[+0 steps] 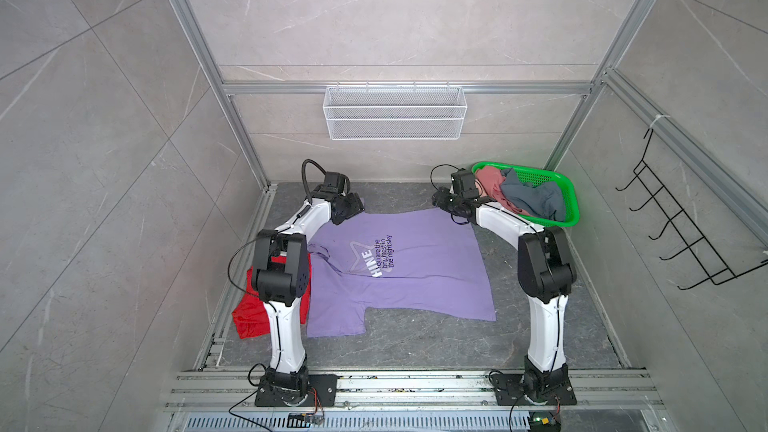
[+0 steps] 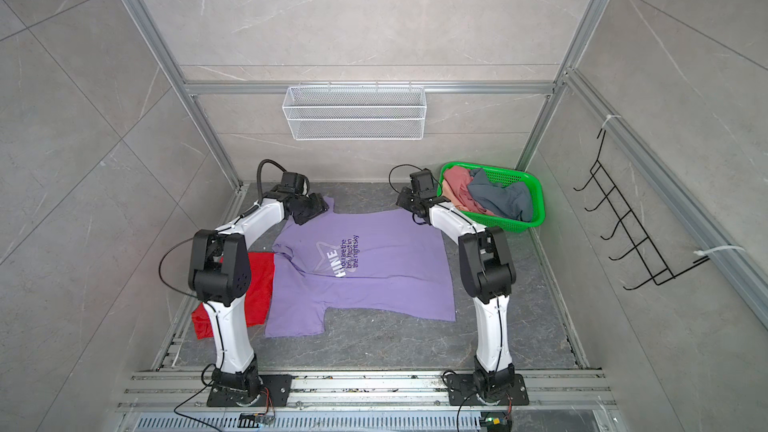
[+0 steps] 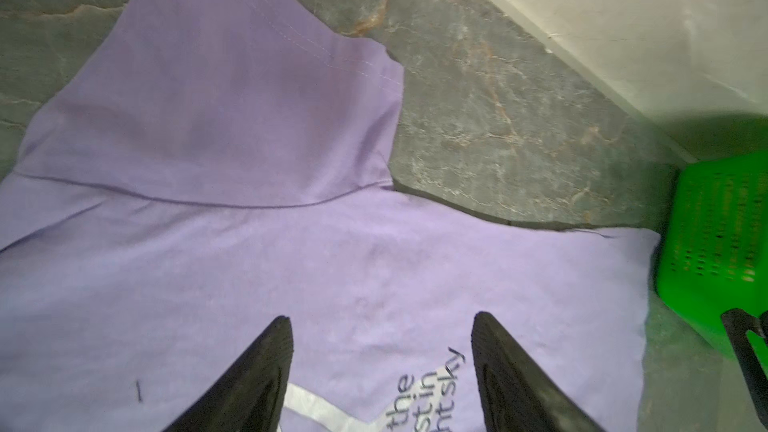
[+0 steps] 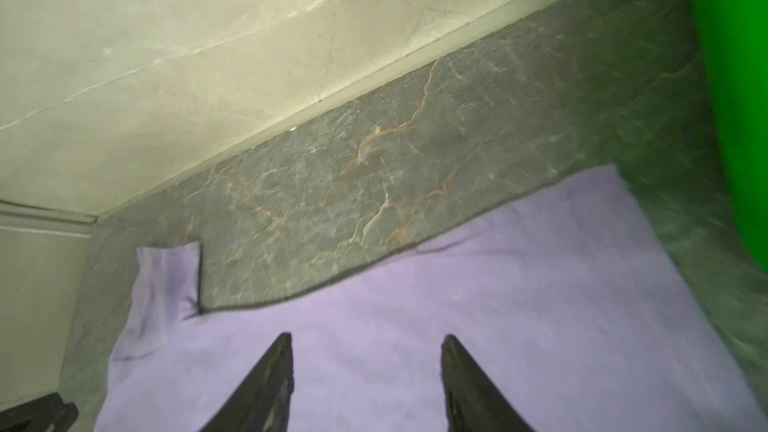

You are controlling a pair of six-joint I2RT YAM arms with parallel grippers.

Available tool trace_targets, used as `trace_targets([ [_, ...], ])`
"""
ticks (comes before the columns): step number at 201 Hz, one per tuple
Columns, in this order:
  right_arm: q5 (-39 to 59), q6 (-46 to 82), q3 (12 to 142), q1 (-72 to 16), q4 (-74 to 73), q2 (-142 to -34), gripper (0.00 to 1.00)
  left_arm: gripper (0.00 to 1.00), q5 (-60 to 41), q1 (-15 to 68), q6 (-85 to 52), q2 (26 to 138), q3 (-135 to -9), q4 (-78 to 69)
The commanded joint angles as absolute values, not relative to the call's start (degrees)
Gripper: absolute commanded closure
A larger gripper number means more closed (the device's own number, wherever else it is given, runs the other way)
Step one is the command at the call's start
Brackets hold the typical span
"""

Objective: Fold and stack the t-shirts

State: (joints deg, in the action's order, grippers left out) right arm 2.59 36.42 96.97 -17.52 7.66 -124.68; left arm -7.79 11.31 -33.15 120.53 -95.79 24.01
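Note:
A lavender t-shirt (image 1: 415, 280) (image 2: 386, 280) with a white star print lies spread flat on the dark stone table (image 1: 415, 347). My left gripper (image 1: 353, 204) (image 3: 382, 317) hovers open over its far sleeve and shoulder (image 3: 232, 118), nothing between the fingers. My right gripper (image 1: 441, 200) (image 4: 368, 336) is open above the shirt's far hem corner (image 4: 519, 284), beside the basket. A red t-shirt (image 1: 249, 320) (image 2: 259, 284) lies at the left, partly hidden by the left arm. Pink (image 1: 490, 184) and grey-blue (image 1: 538, 197) t-shirts are bunched in the green basket (image 1: 574, 201).
The green mesh basket (image 2: 540, 201) (image 3: 715, 243) stands at the table's far right corner, close to the right arm. A white wire basket (image 1: 395, 112) hangs on the back wall, a black hook rack (image 1: 685, 238) on the right wall. Aluminium rails (image 1: 415, 388) run along the front.

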Motion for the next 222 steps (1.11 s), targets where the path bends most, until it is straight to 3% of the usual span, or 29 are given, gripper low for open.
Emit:
trace_targets([
  [1,4.12,38.4,101.73,-16.75,9.51,-130.43,0.43,0.29,-8.35,9.88,-31.42,123.94,-100.71,27.07],
  [79,4.92,37.93,102.31,-16.44,16.73,-134.88,0.43,0.29,-10.34,8.39,-33.67,127.44,-96.8,25.84],
  [175,3.04,34.51,80.77,-16.32,15.74,-119.62,0.44,0.3,-12.89,8.34,-35.43,113.83,-72.99,19.26],
  [222,2.55,31.1,75.75,-16.1,12.59,-112.24,0.42,0.31,-12.58,8.35,-29.88,105.92,-72.91,21.91],
])
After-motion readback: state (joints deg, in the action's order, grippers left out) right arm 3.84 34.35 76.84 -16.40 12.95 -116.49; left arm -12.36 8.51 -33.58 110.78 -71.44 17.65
